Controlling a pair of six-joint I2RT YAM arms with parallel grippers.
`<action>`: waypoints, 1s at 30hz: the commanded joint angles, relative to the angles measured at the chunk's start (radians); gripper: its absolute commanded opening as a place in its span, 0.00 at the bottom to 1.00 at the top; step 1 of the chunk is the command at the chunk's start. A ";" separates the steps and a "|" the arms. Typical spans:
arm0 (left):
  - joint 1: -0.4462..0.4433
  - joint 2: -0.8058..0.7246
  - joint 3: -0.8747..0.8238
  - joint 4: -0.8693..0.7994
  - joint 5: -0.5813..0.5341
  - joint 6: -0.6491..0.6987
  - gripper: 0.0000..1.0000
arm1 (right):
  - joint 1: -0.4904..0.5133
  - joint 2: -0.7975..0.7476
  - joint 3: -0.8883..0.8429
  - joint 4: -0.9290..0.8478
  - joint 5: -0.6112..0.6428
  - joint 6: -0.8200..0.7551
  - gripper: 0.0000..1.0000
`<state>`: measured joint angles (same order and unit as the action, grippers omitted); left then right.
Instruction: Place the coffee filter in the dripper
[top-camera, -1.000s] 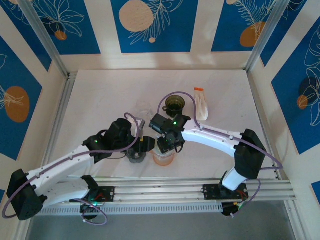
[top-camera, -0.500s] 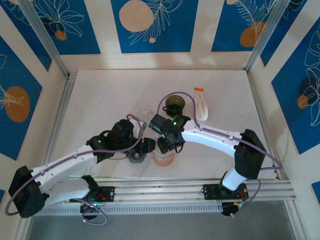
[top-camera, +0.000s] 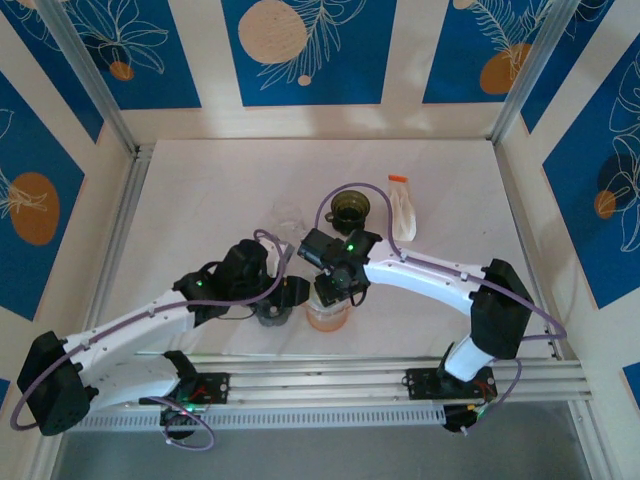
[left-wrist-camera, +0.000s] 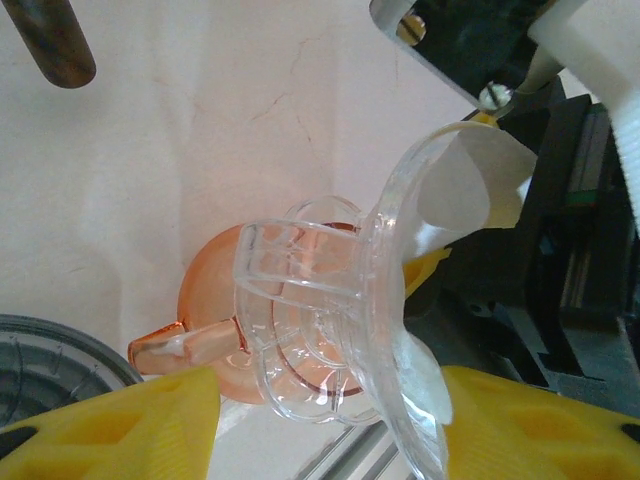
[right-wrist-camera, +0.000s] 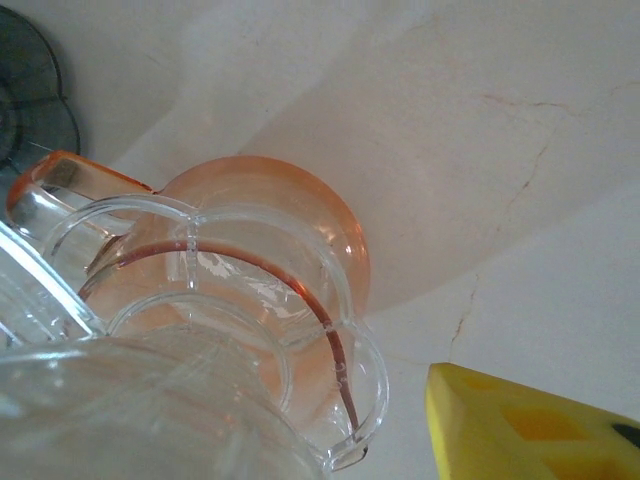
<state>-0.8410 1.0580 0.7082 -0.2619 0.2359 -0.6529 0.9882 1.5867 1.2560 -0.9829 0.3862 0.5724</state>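
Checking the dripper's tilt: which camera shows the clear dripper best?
Left wrist: the clear dripper shows nearly whole, upright but seen at a slant, orange cup behind, paper filter at its mouth. Right wrist gives a close crop of its scalloped base. In the top external view it is too small to make out.

- The dripper (left-wrist-camera: 330, 330) is clear, smooth and glossy, with moulded ribs; whether it is glass or plastic cannot be told.
- The coffee filter (left-wrist-camera: 470, 185) is thin white paper, matt.
- The orange jug (right-wrist-camera: 300, 215) is translucent, smooth and shiny.
- The desk (left-wrist-camera: 200, 150) has a white matt cover, faintly creased like cloth.
- The fingers (left-wrist-camera: 120, 425) of the left gripper (left-wrist-camera: 330, 425) are yellow matt plastic.
- The arm shells (top-camera: 420, 272) are smooth white plastic with a slight sheen.
- The rails (top-camera: 330, 375) are bare silvery metal.
- The cup (top-camera: 350, 211) is dark green, translucent and glossy.
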 joint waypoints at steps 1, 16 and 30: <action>-0.009 0.013 -0.015 0.012 0.017 -0.011 0.59 | 0.003 -0.063 -0.002 -0.005 0.042 0.032 0.58; -0.009 0.013 -0.008 0.014 0.008 -0.014 0.65 | 0.000 -0.327 -0.002 -0.031 0.116 0.102 0.63; -0.009 -0.012 0.040 0.032 0.006 -0.032 0.83 | -0.002 -0.594 -0.140 0.037 0.149 0.154 0.63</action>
<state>-0.8410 1.0683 0.7113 -0.2466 0.2356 -0.6788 0.9878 1.0149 1.1343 -0.9520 0.5098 0.6933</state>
